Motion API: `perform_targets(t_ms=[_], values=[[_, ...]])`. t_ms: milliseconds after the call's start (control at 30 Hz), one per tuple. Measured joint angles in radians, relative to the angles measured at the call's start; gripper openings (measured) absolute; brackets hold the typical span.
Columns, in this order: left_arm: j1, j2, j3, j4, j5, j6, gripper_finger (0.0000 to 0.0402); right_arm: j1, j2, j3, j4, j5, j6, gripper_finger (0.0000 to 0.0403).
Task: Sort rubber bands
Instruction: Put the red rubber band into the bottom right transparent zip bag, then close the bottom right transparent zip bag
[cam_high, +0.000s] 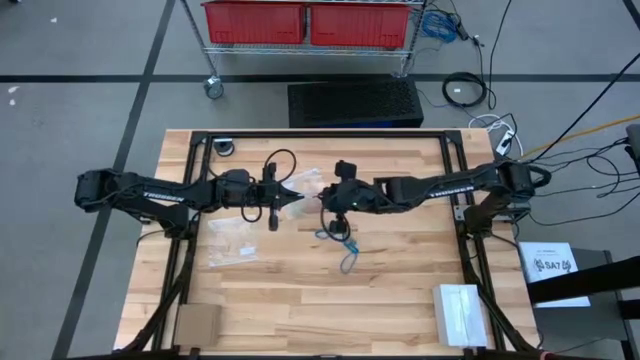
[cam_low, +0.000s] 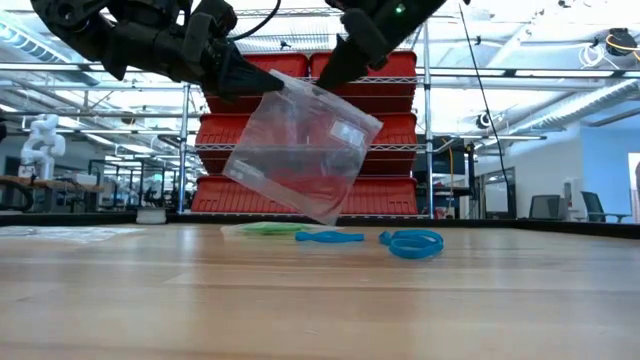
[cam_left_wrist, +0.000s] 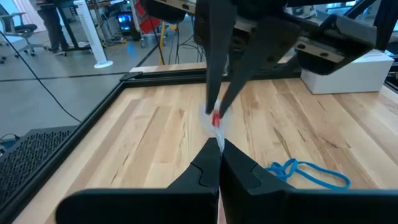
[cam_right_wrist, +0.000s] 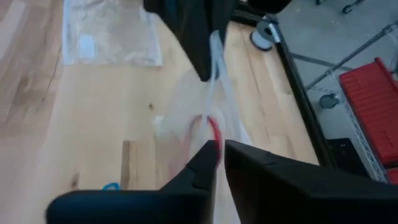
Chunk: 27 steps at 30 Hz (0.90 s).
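Observation:
A clear zip bag (cam_low: 300, 150) hangs tilted above the middle of the table between my two grippers. My left gripper (cam_high: 293, 194) is shut on it. My right gripper (cam_right_wrist: 219, 149) faces it from the table's right, its fingertips nearly together at the bag's upper edge, with a red rubber band (cam_left_wrist: 216, 118) at their tips. Blue rubber bands (cam_low: 415, 243) lie flat on the wood below, and a green one lies in a clear bag on the table. My left gripper pinches the bag's upper corner (cam_low: 268, 88) between its two fingers, coming level from the table's left. The bag hangs below, tilted and clear of the table. My right gripper pinches the red band (cam_right_wrist: 214, 132) at its fingertips, slanting down from the table's right. The band sticks out past the tips against the bag's film. Whether the fingers touch the bag, I cannot tell.
More clear bags (cam_high: 232, 250) lie flat on the table's left half. A cardboard piece (cam_high: 197, 322) sits at the front left and a white box (cam_high: 460, 312) at the front right. A black frame (cam_high: 455, 170) rims the table.

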Motion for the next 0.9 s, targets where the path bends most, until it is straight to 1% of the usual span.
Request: perform_targets(t_ms=[100, 167, 333, 433, 500, 600, 633, 700, 767, 867, 900], values=[[0.0, 0.0, 0.0, 0.0, 0.0, 0.0, 0.0002, 0.001, 0.01, 0.044, -0.067, -0.003, 0.013, 0.006], [0.0, 0.0, 0.0, 0.0, 0.0, 0.0, 0.0002, 0.001, 0.006, 0.054, -0.076, -0.003, 0.025, 0.0087], [0.0, 0.0, 0.0, 0.0, 0.0, 0.0, 0.0002, 0.009, -0.053, 0.055, -0.098, 0.002, 0.07, 0.0155], [0.0, 0.0, 0.0, -0.001, 0.0, 0.0, 0.0002, 0.027, -0.105, 0.055, -0.19, 0.021, 0.071, 0.0179], [0.0, 0.0, 0.0, -0.003, 0.0, 0.0, 0.0002, 0.045, -0.138, 0.055, -0.289, 0.07, 0.071, 0.0185], [0.0, 0.0, 0.0, -0.008, 0.0, 0.0, 0.0002, 0.071, -0.164, 0.055, -0.469, 0.176, 0.128, 0.0179], [0.0, 0.0, 0.0, -0.009, 0.0, 0.0, 0.0002, 0.075, -0.166, 0.052, -0.529, 0.197, 0.161, 0.0173], [0.0, 0.0, 0.0, -0.011, 0.0, -0.013, 0.0002, 0.08, -0.168, 0.021, -0.587, 0.23, 0.219, 0.0154], [-0.001, 0.0, 0.0, -0.017, -0.017, -0.016, 0.0002, 0.08, -0.169, -0.042, -0.588, 0.283, 0.25, 0.0129], [0.0, 0.0, 0.0, -0.032, -0.1, -0.014, 0.0002, 0.066, -0.169, -0.174, -0.531, 0.386, 0.29, 0.0084], [0.0, 0.0, 0.0, -0.035, -0.133, -0.01, 0.0002, 0.056, -0.168, -0.218, -0.507, 0.395, 0.31, 0.0068]])
